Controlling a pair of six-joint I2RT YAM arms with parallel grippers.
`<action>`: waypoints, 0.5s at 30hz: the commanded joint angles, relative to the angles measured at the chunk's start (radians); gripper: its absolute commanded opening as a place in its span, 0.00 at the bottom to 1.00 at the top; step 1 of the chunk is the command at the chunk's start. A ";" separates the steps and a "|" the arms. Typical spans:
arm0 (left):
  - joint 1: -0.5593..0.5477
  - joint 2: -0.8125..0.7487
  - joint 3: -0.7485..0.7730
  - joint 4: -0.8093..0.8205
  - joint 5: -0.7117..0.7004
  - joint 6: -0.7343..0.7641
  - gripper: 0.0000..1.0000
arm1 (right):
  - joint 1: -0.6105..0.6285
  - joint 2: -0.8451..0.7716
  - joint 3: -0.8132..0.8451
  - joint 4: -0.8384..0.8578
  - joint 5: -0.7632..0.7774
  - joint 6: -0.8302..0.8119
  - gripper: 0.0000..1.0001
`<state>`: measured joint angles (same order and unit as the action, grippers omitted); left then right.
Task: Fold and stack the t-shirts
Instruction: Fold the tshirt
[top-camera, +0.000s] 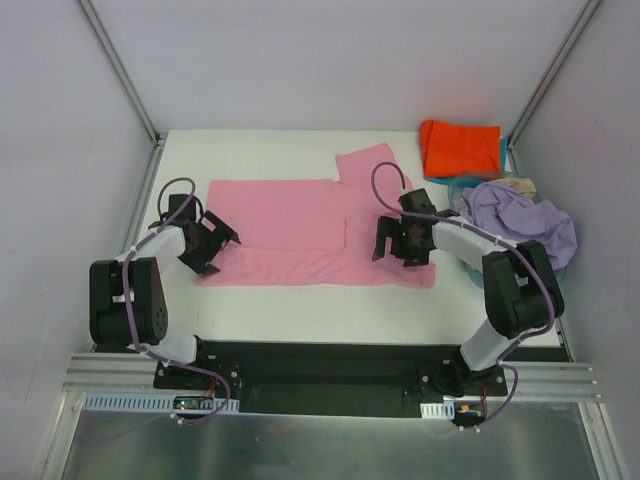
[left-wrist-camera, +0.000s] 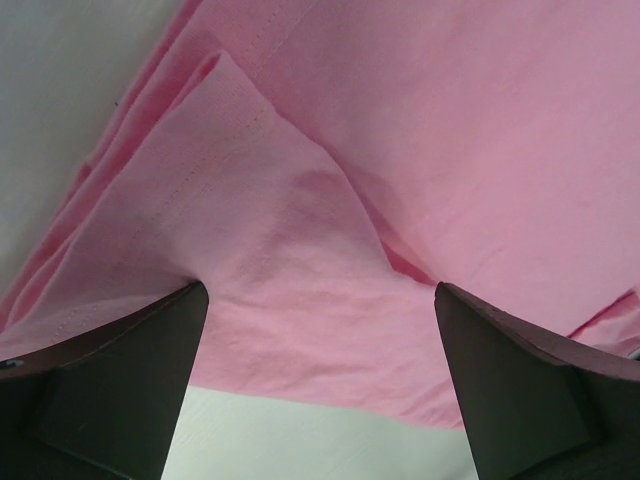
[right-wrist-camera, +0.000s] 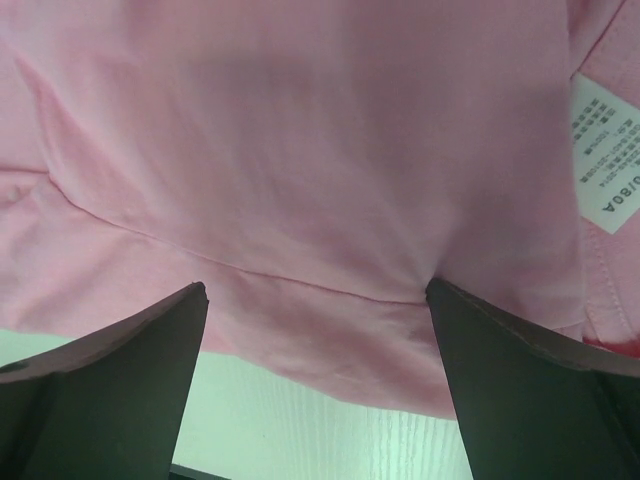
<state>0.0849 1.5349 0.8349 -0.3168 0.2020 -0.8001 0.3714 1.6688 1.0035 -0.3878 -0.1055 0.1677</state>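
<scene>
The left gripper (top-camera: 212, 243) stood wide open and held nothing. The pink t-shirt (top-camera: 290, 230) lay directly under and ahead of its fingers, with a folded-over flap of cloth running up between the jaws in the wrist view and bare table (top-camera: 300, 310) showing just behind them. The right gripper (top-camera: 400, 242) was equally wide and empty, poised over the other end of the same shirt. A seam crossed between its jaws, and the white care label (right-wrist-camera: 607, 170) sat ahead and to its right.

The step in hand looked like taking both ends of the shirt's near long edge to fold it over. To do it well, each gripper would probably need to come down with one finger slipping under the edge nearest it, so that every layer was caught rather than only the top one. At the left gripper the cloth was doubled, so a shallow pinch risked leaving the lower layer behind. Both grips ought to close at matching points along the edge and lift together, keeping the cloth taut between them — slack would likely wrinkle the fold.

Well beyond the right gripper lay the folded orange-red t-shirt (top-camera: 460, 148) — the likely place for the stack — while the lavender t-shirt (top-camera: 520, 215) was heaped off to its outer side
</scene>
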 joint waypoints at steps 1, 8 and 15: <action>-0.004 -0.122 -0.132 -0.059 -0.052 -0.007 0.99 | -0.002 -0.089 -0.141 -0.060 -0.066 0.042 0.97; -0.004 -0.375 -0.293 -0.142 -0.102 -0.048 0.99 | 0.014 -0.279 -0.281 -0.144 -0.095 0.050 0.97; -0.004 -0.570 -0.245 -0.159 -0.096 -0.037 0.99 | 0.031 -0.386 -0.189 -0.175 -0.106 0.026 0.97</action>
<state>0.0849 1.0267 0.5312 -0.4511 0.1444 -0.8364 0.3962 1.3289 0.7357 -0.5194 -0.1967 0.2050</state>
